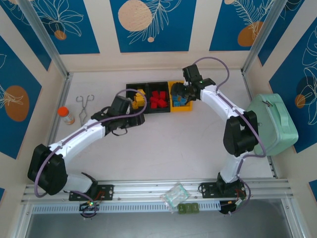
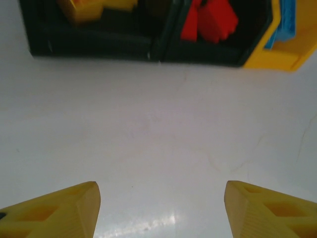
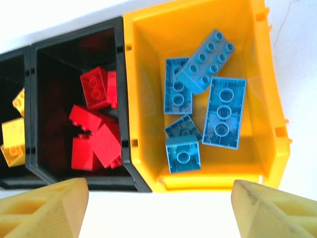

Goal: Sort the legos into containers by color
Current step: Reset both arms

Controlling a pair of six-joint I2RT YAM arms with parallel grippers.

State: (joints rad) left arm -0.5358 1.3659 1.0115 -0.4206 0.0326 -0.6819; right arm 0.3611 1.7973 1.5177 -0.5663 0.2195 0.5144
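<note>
Three joined bins stand in a row at the back of the table. The left black bin holds yellow bricks, the middle black bin holds red bricks, and the yellow bin holds several blue bricks. My right gripper hovers open over the yellow bin's near edge, with nothing between its fingers. My left gripper is open and empty over bare table, just in front of the left black bin. Red bricks and the yellow bin lie ahead of it.
A large mint-green case sits at the right edge. An orange-capped bottle and metal tongs lie at the left. A clear bag and a small green item rest on the front rail.
</note>
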